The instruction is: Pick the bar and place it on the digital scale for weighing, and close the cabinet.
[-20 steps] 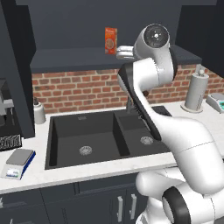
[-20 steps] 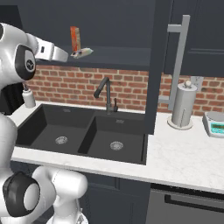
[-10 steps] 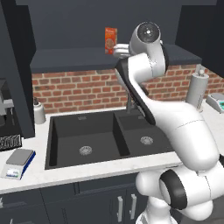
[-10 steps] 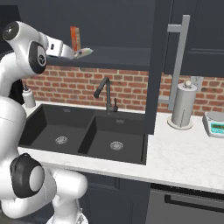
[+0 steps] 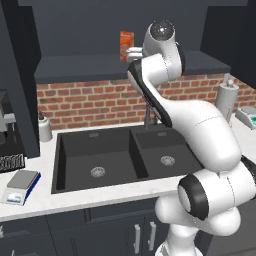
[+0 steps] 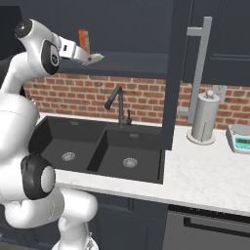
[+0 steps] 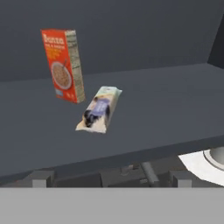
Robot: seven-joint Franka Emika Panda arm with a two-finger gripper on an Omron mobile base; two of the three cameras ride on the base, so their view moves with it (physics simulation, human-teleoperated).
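The arm has swung its wide-open gripper [image 6: 95,58] up to the cabinet shelf [image 7: 166,100]. The bar [image 7: 99,109] lies flat beside the orange box [image 7: 63,64], apparently still untouched, ready for pickup.

**Where things stood in the kitchen**

The bar [image 7: 98,110] lay flat on the shelf [image 7: 166,105] of the cabinet [image 6: 171,73], just beside the upright box [image 7: 64,64] and in front of it. Below the shelf, the sink [image 5: 120,155] sat in the counter [image 6: 205,171]. The digital scale [image 5: 20,186] rested on the counter left of the sink. The paper towel holder [image 6: 204,117] stood right of the sink, near a second scale [image 6: 240,138].
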